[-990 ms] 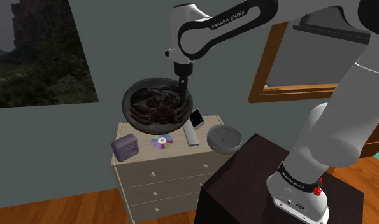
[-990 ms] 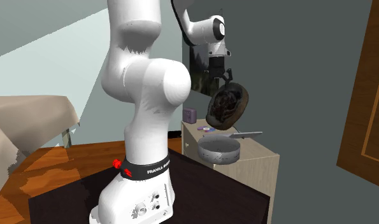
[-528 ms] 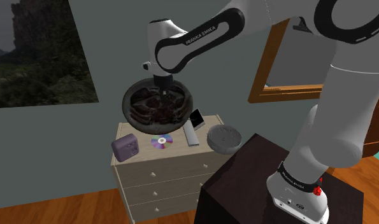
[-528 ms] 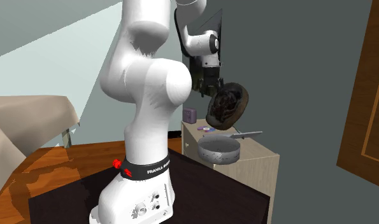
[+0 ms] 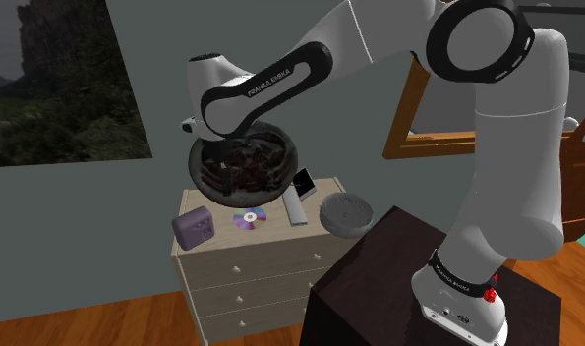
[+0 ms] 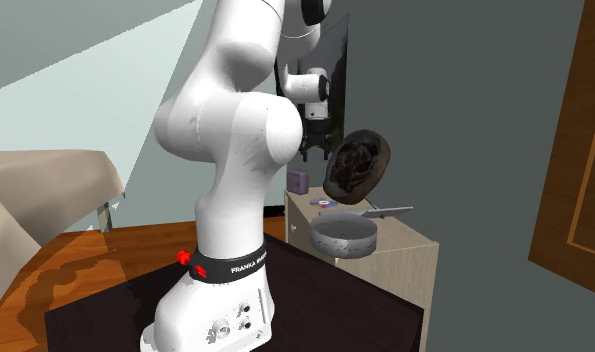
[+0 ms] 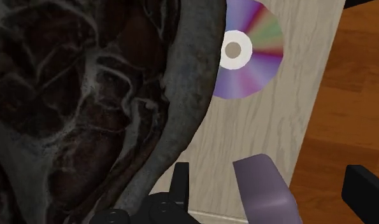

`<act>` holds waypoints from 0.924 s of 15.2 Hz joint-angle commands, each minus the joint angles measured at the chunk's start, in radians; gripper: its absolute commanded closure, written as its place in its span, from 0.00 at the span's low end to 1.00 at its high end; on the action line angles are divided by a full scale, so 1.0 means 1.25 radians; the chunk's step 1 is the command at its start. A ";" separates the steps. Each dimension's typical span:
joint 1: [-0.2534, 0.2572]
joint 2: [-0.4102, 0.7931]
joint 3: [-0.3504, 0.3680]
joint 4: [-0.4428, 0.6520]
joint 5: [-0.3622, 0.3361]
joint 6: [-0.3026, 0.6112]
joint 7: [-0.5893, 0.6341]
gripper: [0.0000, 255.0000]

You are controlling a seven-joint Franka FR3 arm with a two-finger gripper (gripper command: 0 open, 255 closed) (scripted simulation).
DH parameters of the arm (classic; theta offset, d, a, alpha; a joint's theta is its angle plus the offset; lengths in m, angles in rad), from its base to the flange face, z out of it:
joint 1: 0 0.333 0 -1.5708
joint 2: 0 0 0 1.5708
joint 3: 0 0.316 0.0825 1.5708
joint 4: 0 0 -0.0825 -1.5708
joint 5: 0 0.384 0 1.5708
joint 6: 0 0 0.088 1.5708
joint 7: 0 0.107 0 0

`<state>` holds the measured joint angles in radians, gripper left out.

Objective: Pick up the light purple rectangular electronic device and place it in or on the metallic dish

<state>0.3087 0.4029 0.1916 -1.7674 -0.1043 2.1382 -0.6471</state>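
The light purple boxy device [image 5: 194, 228] sits at the corner of a pale dresser top [image 5: 270, 236] on the shoulder view's left, also seen small [image 6: 299, 180] in the second exterior view. My gripper [image 5: 207, 149] hangs well above it, in front of a big dark marbled bowl [image 5: 243, 162] tilted against the wall. In the wrist view the fingers [image 7: 179, 181] stand wide apart, open, and the device [image 7: 264, 191] lies far below between them, untouched. A grey round metallic dish [image 5: 346, 213] rests at the dresser's other end, nearest the stand.
A shiny CD [image 5: 249, 218] lies beside the device, then a grey remote [image 5: 295, 206] and a white phone [image 5: 304, 181]. The dark stand box [image 5: 379, 285] abuts the dresser. A wooden frame [image 5: 447, 118] hangs on the wall. Wood floor surrounds the dresser.
The arm has swung to the shoulder view's left, carrying the gripper across the dark bowl's front to a spot above the purple device. Nothing on the dresser has moved.
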 commanded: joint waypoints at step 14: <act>0.078 0.225 0.043 0.177 -0.048 0.034 -0.083 0.00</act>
<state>0.4059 0.6780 0.2459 -1.5444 -0.1628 2.1730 -0.7516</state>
